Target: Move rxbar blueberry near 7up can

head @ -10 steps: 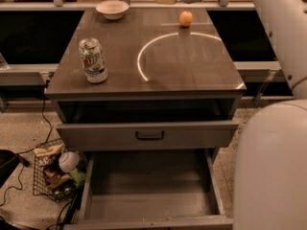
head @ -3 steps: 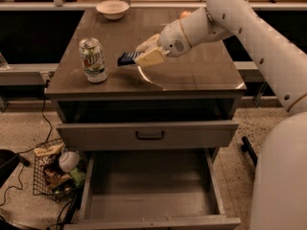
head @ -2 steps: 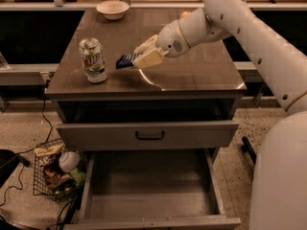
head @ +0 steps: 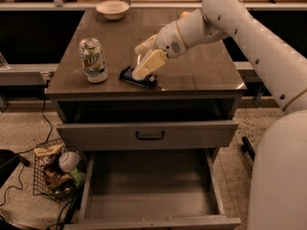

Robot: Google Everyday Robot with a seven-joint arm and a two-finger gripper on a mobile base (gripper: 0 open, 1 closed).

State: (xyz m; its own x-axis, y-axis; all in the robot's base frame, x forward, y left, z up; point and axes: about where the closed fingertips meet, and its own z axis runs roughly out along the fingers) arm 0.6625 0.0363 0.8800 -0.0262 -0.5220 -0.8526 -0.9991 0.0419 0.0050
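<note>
The 7up can stands upright on the front left of the brown table. The rxbar blueberry, a dark flat bar, lies flat on the table just right of the can, a short gap between them. My gripper hangs directly over the bar with its fingers spread. The lower finger's tip is at the bar's top side, and the upper finger is well clear of it. The white arm reaches in from the right.
A pale bowl sits at the table's back left. An orange peeks out behind the arm at the back. Below the top are a closed drawer and an open bottom drawer. A wire basket stands on the floor at left.
The gripper has come down and toward the front with the bar. The bar, held above the table before, now lies flat on it beside the can, and the fingers have spread.
</note>
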